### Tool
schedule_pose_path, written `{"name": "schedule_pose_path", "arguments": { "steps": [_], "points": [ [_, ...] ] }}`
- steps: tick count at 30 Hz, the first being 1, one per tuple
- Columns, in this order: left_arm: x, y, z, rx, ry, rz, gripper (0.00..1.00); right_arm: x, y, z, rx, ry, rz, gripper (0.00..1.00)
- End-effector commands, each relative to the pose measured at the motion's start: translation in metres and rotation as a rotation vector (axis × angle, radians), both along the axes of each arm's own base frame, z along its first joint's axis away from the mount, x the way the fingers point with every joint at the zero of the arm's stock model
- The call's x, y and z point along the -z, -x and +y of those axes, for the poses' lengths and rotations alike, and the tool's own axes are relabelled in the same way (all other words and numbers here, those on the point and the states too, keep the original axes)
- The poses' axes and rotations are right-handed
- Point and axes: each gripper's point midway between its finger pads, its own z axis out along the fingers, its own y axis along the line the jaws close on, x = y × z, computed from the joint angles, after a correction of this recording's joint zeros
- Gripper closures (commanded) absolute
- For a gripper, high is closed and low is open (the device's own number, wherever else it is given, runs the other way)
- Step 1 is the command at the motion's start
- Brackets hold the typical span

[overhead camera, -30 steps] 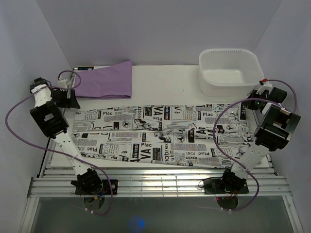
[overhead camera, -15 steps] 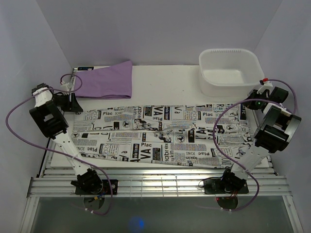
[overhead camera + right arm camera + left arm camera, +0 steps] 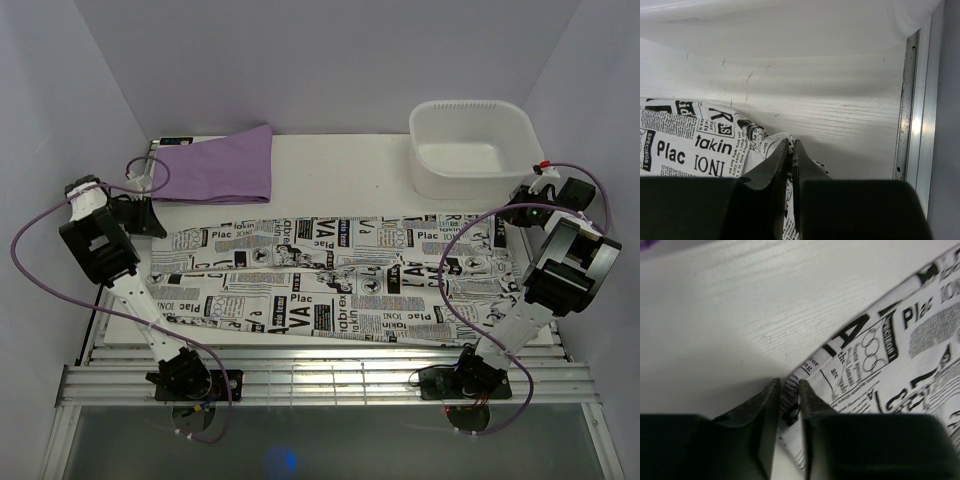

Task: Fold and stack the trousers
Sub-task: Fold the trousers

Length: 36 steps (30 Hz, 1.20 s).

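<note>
Left gripper (image 3: 788,385), right gripper (image 3: 791,143) pinch trousers' (image 3: 330,285) far corners | step: first fold | next we lift evenly toward desk's (image 3: 340,170) near edge.

There are 1 pair of trousers (image 3: 330,285), 1 purple cloth (image 3: 220,165), 1 white tub (image 3: 470,150) and 2 arms (image 3: 100,245) (image 3: 570,265).

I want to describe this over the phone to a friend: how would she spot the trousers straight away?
Look at the white table. Spread flat across its near half lie the trousers. They are white covered in black newspaper print, unlike the plain purple cloth folded at the far left and the white tub at the far right.
</note>
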Motion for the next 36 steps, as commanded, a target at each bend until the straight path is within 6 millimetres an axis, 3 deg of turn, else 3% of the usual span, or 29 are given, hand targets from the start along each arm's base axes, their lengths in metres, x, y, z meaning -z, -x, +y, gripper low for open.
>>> {"name": "schedule_pose_path", "arguments": {
  "steps": [1,2,3,5,10,15,16,19,20,22,23,26,27,28,30,31,32,34,35,36],
  "points": [
    [0.011,0.019,0.017,0.029,-0.059,0.051,0.72,-0.035,-0.006,-0.007,-0.018,0.025,-0.068,0.92],
    [0.013,0.020,0.018,0.032,-0.062,0.054,0.79,-0.035,-0.006,-0.007,-0.020,0.022,-0.069,0.92],
    [0.013,0.017,0.020,0.035,-0.072,0.046,0.93,-0.035,-0.006,-0.006,-0.024,0.017,-0.069,0.92],
    [0.009,0.012,0.022,0.036,-0.077,0.028,1.00,-0.037,-0.006,-0.004,-0.033,0.013,-0.074,0.92],
    [-0.017,-0.013,0.031,0.016,-0.090,-0.065,1.00,-0.062,-0.008,-0.001,-0.064,0.010,-0.128,0.92],
    [-0.059,-0.037,0.039,0.007,-0.138,-0.209,1.00,-0.094,-0.003,0.002,-0.101,-0.016,-0.182,0.92],
    [-0.075,-0.041,0.041,0.006,-0.161,-0.255,1.00,-0.102,0.000,0.003,-0.109,-0.007,-0.200,0.92],
    [-0.092,-0.042,0.036,0.003,-0.161,-0.310,1.00,-0.121,0.009,0.005,-0.133,0.008,-0.248,0.92],
    [-0.111,-0.045,0.037,0.006,-0.181,-0.374,1.00,-0.128,0.013,0.005,-0.150,0.012,-0.271,0.92],
    [-0.117,-0.043,0.034,0.004,-0.183,-0.409,1.00,-0.144,0.021,0.006,-0.170,0.026,-0.305,0.92],
    [-0.134,-0.039,0.033,0.003,-0.198,-0.445,1.00,-0.151,0.027,0.004,-0.187,0.022,-0.329,0.92],
    [-0.148,-0.024,0.031,0.014,-0.185,-0.511,1.00,-0.170,0.048,0.000,-0.231,0.054,-0.380,0.92],
    [-0.166,-0.016,0.028,0.023,-0.198,-0.555,1.00,-0.173,0.056,-0.003,-0.243,0.070,-0.394,0.92],
    [-0.162,-0.005,0.022,0.047,-0.178,-0.572,1.00,-0.176,0.072,-0.008,-0.226,0.064,-0.374,0.92],
    [-0.179,0.019,0.026,0.054,-0.224,-0.624,1.00,-0.173,0.088,-0.018,-0.292,0.216,-0.394,0.92],
    [-0.163,0.035,0.021,0.072,-0.216,-0.614,1.00,-0.167,0.098,-0.021,-0.318,0.260,-0.377,0.92],
    [-0.159,0.051,0.026,0.062,-0.224,-0.614,1.00,-0.150,0.125,-0.017,-0.320,0.220,-0.272,0.92],
    [-0.152,0.079,0.022,0.096,-0.254,-0.620,1.00,-0.120,0.148,-0.021,-0.440,0.340,-0.235,0.92],
    [-0.125,0.103,0.020,0.116,-0.253,-0.574,1.00,-0.092,0.176,-0.019,-0.460,0.308,-0.118,0.92],
    [-0.114,0.116,0.017,0.132,-0.256,-0.551,1.00,-0.075,0.186,-0.023,-0.495,0.329,-0.083,0.92]
  ]
}}
